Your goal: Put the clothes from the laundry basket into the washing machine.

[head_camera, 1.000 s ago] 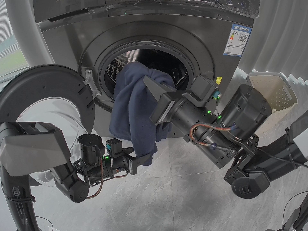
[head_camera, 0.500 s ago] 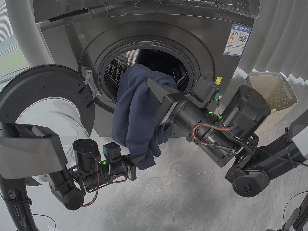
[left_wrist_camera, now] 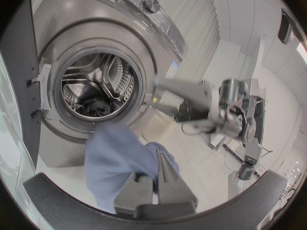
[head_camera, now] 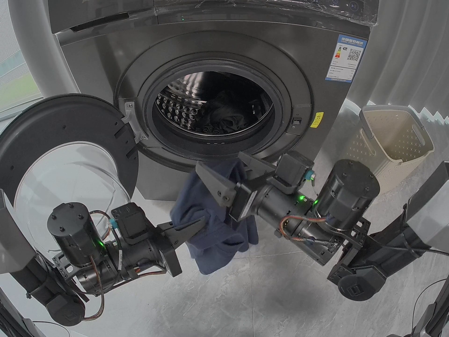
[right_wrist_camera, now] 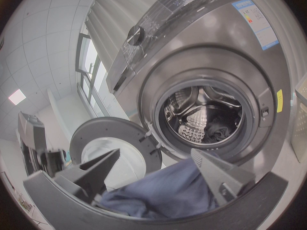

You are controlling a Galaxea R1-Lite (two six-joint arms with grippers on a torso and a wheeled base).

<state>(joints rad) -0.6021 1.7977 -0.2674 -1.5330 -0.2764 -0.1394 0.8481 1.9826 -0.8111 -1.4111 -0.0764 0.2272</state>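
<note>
Cloth: the blue sweatshirt [head_camera: 220, 237] hangs soft, light and floppy below the mouth of the washing machine [head_camera: 280, 47]. My left pincer [head_camera: 199, 222] is clamped on its edge; my right pincer [head_camera: 219, 160] stands apart around it. I'd grip bunched middle folds.

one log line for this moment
blue garment: hangs below washing machine opening | left gripper: shut on blue garment | right gripper: open around garment | drum: dark clothes inside | door: open
</note>
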